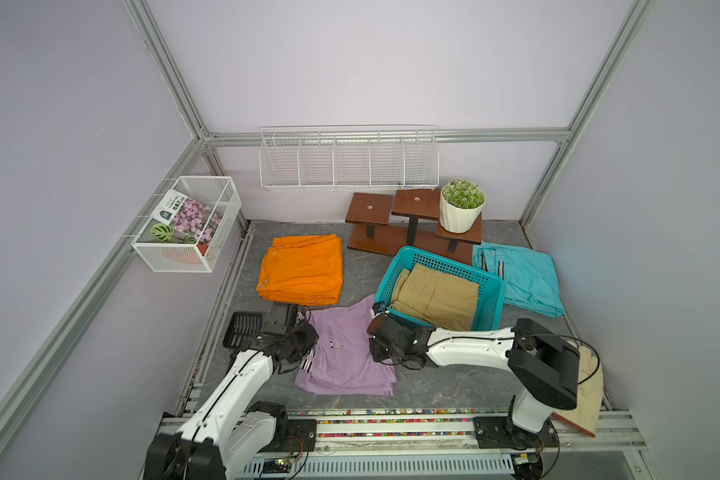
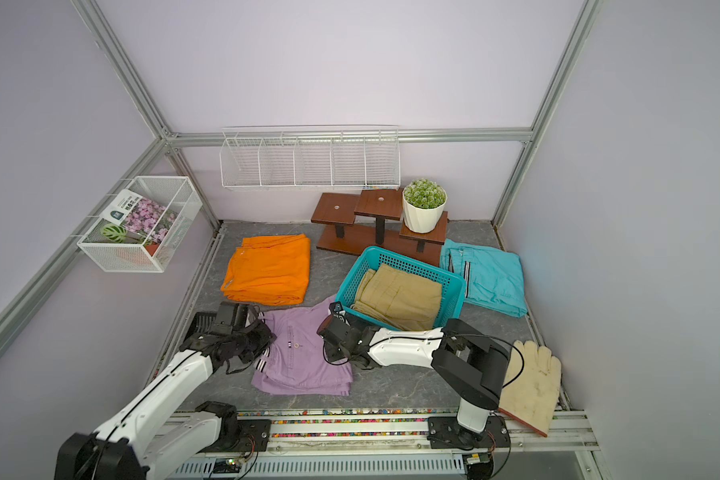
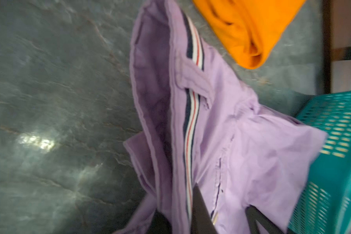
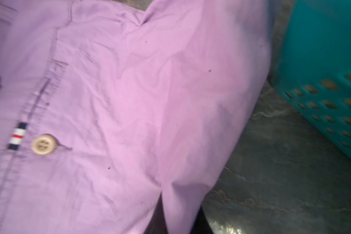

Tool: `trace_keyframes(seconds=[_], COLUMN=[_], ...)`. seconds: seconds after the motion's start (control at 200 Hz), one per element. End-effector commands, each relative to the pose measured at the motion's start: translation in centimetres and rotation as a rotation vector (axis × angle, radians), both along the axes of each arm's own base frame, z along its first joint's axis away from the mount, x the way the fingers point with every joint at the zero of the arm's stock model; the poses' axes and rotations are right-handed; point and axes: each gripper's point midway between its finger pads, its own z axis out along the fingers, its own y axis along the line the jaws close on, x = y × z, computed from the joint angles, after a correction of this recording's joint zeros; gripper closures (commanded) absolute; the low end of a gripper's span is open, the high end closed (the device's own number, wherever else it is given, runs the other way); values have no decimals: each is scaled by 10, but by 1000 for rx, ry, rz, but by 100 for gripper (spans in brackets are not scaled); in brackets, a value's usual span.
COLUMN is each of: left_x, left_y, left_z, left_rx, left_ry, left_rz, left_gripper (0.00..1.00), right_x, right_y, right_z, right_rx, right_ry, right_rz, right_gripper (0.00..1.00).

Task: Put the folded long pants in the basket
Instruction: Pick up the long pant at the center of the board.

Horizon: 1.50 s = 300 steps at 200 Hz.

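Note:
The lilac folded pants (image 1: 346, 353) (image 2: 304, 353) lie at the front middle of the floor, their far corner raised against the turquoise basket (image 1: 493, 299) (image 2: 454, 299). My left gripper (image 1: 306, 347) (image 3: 182, 214) is shut on their left edge, by the striped trim. On the right edge my right gripper (image 1: 377, 353) (image 4: 178, 214) is shut on a fold of the same cloth (image 4: 120, 101). Tan pants (image 1: 437, 297) lie inside the basket. Orange pants (image 1: 304, 270) lie at the back left. Turquoise pants (image 1: 524, 278) lie to the right of the basket.
A wooden stepped stand (image 1: 375, 241) with a potted plant (image 1: 462, 205) stands behind the basket. A white wire rack (image 1: 350, 166) and a white wire box (image 1: 188, 224) hang on the walls. A work glove (image 2: 533, 386) lies front right, a black grid piece (image 1: 242, 328) front left.

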Motion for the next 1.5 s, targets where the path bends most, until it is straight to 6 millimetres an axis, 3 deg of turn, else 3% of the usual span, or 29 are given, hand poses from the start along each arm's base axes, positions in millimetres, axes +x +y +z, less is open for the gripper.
trace_keyframes(seconds=[0.0, 0.315, 0.405, 0.54, 0.7, 0.795, 0.885, 1.015, 1.075, 1.26, 1.494], left_x=[-17, -9, -8, -17, -28, -32, -39, -53, -57, -69, -77], left_y=[7, -6, -5, -10, -20, -16, -14, -14, -15, -16, -24], left_z=[6, 36, 20, -19, -34, -43, -51, -58, -59, -78, -96], left_rx=[20, -27, -16, -25, -42, -18, -7, -28, -32, -45, -66], left_ry=[0, -21, 2, 100, 176, 194, 213, 233, 233, 258, 297], left_rz=[5, -41, -40, -67, -136, -124, -116, -121, -122, -151, -236], left_gripper=[100, 100, 100, 98, 73, 65, 46, 33, 22, 13, 13], right_x=[4, 3, 2, 2, 2, 5, 7, 16, 20, 23, 17], right_y=[11, 5, 3, 3, 5, 2, -3, -14, -22, -42, -37], right_z=[45, 83, 78, 52, 36, 37, 39, 35, 29, 12, -20], right_rx=[74, 107, 96, 60, 44, 34, 11, -16, -35, -66, -86], right_ry=[-72, -128, -116, -85, -65, -76, -88, -76, -63, -35, 31], right_rz=[34, 40, 37, 22, 17, 6, -6, -36, -55, -92, -77], right_gripper=[100, 100, 100, 100, 100, 100, 100, 100, 100, 100, 100])
